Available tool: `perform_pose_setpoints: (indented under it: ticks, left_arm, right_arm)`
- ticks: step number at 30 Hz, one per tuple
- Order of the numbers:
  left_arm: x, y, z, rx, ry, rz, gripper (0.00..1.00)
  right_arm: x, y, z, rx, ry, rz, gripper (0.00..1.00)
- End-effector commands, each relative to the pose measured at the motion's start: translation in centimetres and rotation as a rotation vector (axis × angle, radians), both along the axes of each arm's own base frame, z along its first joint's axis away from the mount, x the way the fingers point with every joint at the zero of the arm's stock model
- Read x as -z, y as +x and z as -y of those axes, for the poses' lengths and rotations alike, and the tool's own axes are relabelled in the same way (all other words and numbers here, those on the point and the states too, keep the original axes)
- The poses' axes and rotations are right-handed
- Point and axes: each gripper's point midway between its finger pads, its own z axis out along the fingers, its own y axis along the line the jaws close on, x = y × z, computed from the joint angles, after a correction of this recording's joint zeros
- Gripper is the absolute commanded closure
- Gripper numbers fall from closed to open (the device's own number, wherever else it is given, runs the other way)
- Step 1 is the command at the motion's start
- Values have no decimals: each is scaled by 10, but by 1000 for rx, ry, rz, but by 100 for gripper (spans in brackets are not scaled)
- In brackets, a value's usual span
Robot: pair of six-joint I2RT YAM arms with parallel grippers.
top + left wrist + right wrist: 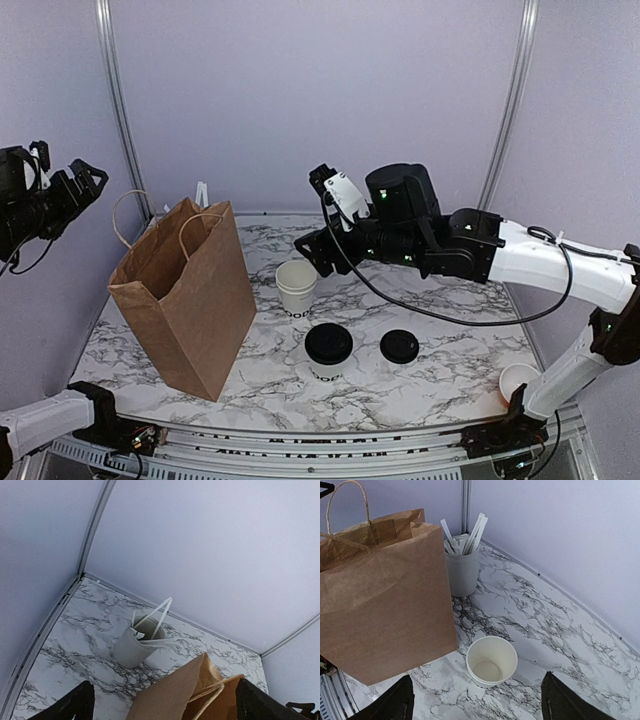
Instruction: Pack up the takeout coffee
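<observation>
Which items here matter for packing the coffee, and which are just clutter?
In the job: lidded coffee cup, brown paper bag.
Lying about: loose black lid, lidless white cups, gray stirrer holder, paper cup by the right arm's base.

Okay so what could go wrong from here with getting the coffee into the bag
Wrong pick: the right arm's jaws, open, are aimed at the lidless cup, not the lidded coffee cup nearer the front.
The paper bag stands unsupported, so lowering the cup in could tip it.
The loose lid lies close beside the coffee and could get knocked.
</observation>
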Motion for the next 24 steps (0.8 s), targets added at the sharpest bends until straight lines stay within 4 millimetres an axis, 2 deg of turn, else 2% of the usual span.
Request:
perform_pose_setpoints:
  ticks: [1, 7, 13, 16, 20, 24]
  left_arm:
    - [45, -2, -38, -241, -1, -153, 1]
    - [106, 8, -49, -280, -80, -296, 1]
    - [200, 10, -54, -252, -286, -463, 1]
    - [239, 6, -43, -219, -357, -527, 1]
    - [297, -10, -28, -209, -450, -615, 1]
    - [334, -27, -13, -220, -493, -674, 1]
  right_arm:
    - [-6, -6, 8, -5, 27, -17, 15]
    - [-2, -10, 18, -2, 24, -17, 15]
    - [4, -13, 30, 15, 25, -10, 15]
    - [8, -14, 32, 18, 20, -13, 15]
    - [15, -13, 34, 27, -2, -19, 15]
    - [22, -13, 35, 35, -12, -29, 15]
